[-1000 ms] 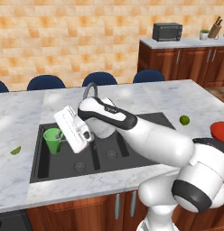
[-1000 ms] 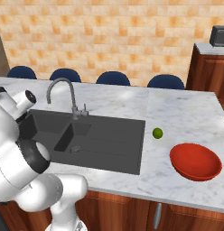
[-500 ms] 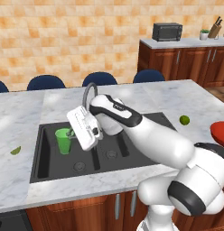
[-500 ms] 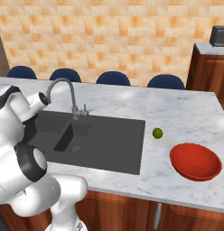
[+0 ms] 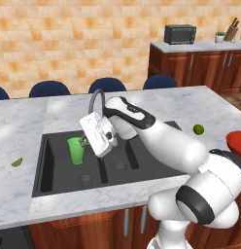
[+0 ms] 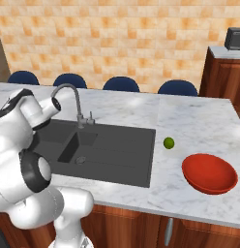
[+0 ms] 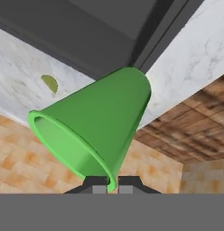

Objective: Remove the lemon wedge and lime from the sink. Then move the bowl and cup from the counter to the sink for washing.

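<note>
Here, hand pinching cup rim over sink, faucet behind (lime, bowl on counter).

Marble counter is spanning the frame in both base views, carrying the dark sink at centre-left. Lemon wedge is lying on the marble at the left edge of the left base view. Lime is sitting right of the sink; red bowl is resting lower right, near it but apart.
</note>
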### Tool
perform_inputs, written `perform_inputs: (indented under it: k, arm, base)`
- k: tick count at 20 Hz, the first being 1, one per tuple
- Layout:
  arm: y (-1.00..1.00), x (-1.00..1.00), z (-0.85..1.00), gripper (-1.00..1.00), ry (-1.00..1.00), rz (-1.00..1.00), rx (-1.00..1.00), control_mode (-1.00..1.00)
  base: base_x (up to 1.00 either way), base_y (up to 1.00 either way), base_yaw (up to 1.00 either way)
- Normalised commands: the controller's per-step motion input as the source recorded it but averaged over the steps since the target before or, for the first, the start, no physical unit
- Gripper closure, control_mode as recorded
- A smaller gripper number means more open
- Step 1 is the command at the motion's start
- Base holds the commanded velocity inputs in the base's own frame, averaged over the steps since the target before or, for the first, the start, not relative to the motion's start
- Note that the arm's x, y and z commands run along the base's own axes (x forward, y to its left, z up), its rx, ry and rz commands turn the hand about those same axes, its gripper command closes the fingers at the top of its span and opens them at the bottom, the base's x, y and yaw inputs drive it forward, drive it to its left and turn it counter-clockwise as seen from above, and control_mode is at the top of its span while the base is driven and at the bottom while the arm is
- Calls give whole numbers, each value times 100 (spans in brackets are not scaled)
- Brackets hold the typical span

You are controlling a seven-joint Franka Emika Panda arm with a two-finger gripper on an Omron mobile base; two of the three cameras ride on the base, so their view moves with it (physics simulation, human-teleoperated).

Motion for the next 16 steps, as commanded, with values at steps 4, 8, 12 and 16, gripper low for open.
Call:
perform_inputs:
  k: [4, 8, 12, 16]
  arm:
    - [-5, 22, -9, 100, 0, 0, -3, -100]
    - [-1, 22, -21, 100, 0, 0, -6, -100]
    - [1, 35, -24, 100, 5, 0, -9, -100]
    - [1, 38, -20, 100, 3, -1, -4, -100]
  base:
    - [0, 0, 0]
    - [0, 0, 0]
    - [0, 0, 0]
    - [0, 0, 0]
